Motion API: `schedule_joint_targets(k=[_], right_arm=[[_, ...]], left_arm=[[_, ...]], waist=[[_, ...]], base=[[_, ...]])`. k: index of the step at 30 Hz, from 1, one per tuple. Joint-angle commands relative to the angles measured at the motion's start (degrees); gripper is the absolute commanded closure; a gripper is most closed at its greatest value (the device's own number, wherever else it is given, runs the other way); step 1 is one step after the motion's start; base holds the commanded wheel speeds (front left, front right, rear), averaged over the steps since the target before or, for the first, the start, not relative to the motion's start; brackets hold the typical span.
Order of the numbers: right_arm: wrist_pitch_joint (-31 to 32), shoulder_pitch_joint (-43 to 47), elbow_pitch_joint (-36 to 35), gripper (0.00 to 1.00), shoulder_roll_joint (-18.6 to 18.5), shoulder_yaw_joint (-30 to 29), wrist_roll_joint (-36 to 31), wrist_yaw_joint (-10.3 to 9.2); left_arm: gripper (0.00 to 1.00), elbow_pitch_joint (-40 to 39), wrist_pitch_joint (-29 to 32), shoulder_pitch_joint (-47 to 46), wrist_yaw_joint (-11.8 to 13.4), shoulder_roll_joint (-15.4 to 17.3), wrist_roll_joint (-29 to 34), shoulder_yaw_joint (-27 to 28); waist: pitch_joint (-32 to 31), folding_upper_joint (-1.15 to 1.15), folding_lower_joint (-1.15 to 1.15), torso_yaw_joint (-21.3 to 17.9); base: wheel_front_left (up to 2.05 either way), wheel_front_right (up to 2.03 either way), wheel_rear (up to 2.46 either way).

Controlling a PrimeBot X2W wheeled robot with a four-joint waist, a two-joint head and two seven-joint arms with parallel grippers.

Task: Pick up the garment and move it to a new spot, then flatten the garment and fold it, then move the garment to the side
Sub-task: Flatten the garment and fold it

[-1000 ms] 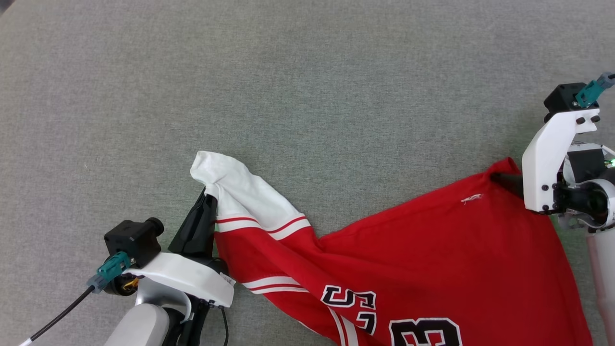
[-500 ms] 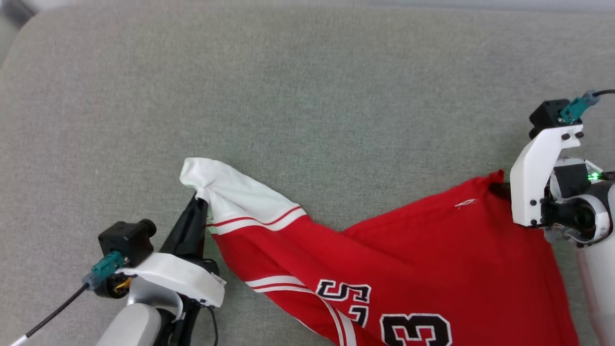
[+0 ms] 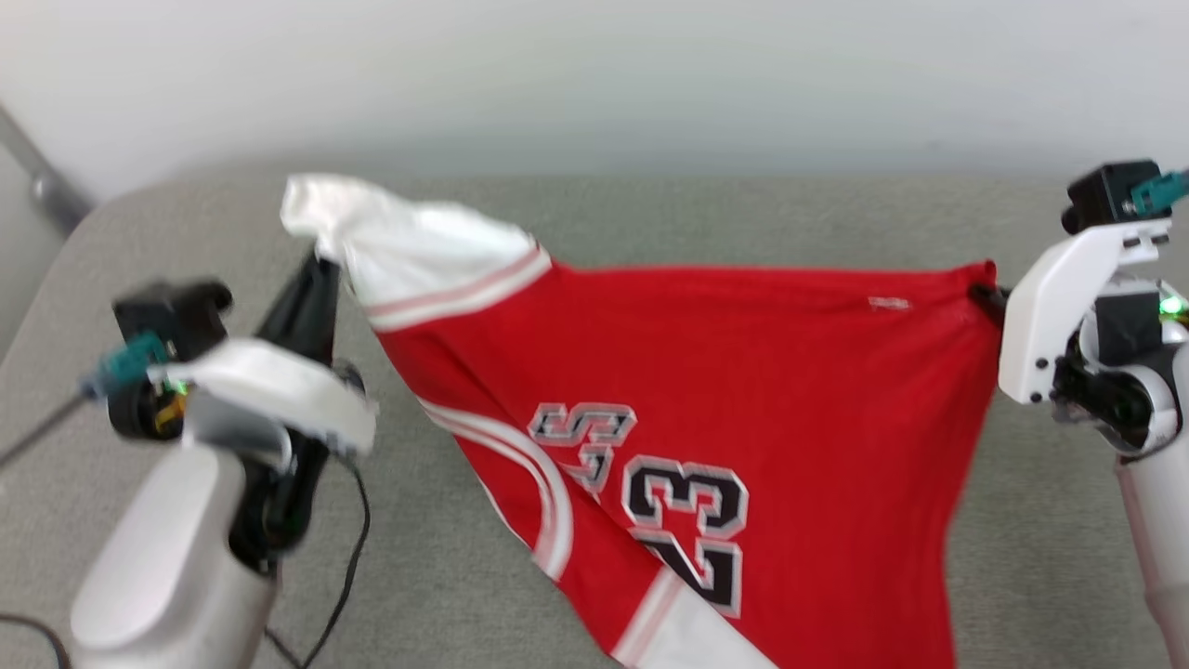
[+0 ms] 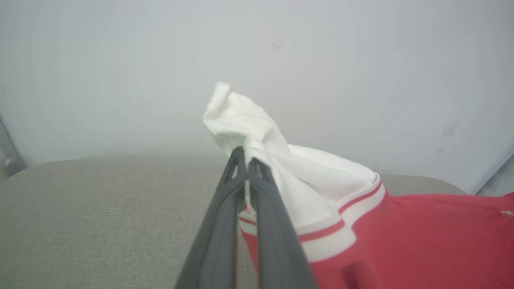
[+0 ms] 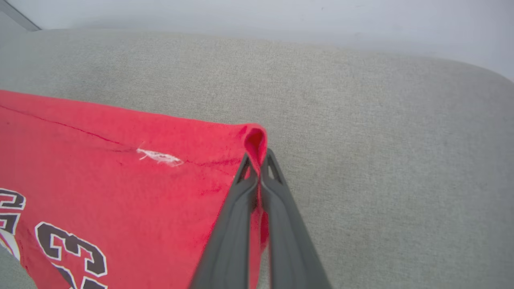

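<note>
**Step in hand: pick up and relocate.**

The garment (image 3: 743, 372) hangs spread between the 2 hands, above the grey fabric-covered desk (image 3: 650, 214). The left hand (image 3: 320, 268) is clamped tight on the bunched white sleeve (image 3: 409, 242), and the left wrist view shows cloth pinched between its 2 dark fingers. The right hand (image 3: 981, 295) is clamped on the opposite red corner, with a small fold of fabric protruding past the fingertips. The upper edge runs nearly level and taut between both grips. The lower part, bearing the number 23 (image 3: 687, 502), drapes downward. Whether its lowest end touches the desk cannot be determined.

**Assessment:** the lift is still under way. Flattening and folding are not yet begun.

**Next move calls for:**
- Carry both hands at matching height toward the new spot.
- Hold the spacing so the upper edge does not sag.
- Lower so the hanging end lands first and the cloth lays out flat.

**Caution:** the right grip holds only a thin corner and may slip under tension.
</note>
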Motion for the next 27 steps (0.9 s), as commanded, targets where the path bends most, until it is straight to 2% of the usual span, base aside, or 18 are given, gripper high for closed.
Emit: schedule_joint_targets(k=[1, 6, 13, 14, 27], right_arm=[[-1.5, -1.9, 1.0, 1.0, 0.3, 0.8, -0.5, -0.02], [-5.8, -6.9, 3.4, 1.0, -0.2, 1.6, -1.3, -0.03], [-13.5, -17.2, 7.3, 1.0, -0.2, -0.4, -4.3, -0.03], [-13.5, -17.2, 7.3, 1.0, -0.2, -0.4, -4.3, -0.03], [-25.7, -39.7, 9.2, 1.0, 0.3, -1.7, -8.4, -0.05]], left_arm=[[1.0, 1.8, 0.4, -3.6, -0.7, -0.4, -0.9, 0.7], [1.0, 7.9, 1.5, -12.8, -2.0, -0.5, -0.7, 0.8], [1.0, 17.6, 1.0, -28.4, -3.8, -0.2, 1.4, 0.7], [1.0, 17.6, 1.0, -28.4, -3.8, -0.2, 1.4, 0.7], [1.0, 26.4, -3.9, -55.6, -6.7, 2.5, 2.5, 3.8]], waist=[[-2.7, 0.0, 0.0, -1.9], [-2.9, 0.0, 0.0, -3.0], [1.3, 0.0, 0.0, -3.8], [1.3, 0.0, 0.0, -3.8], [17.3, 0.0, 0.0, -5.3]], base=[[0.0, 0.0, 0.0], [0.0, 0.0, 0.0], [0.0, 0.0, 0.0], [0.0, 0.0, 0.0], [0.0, 0.0, 0.0]])
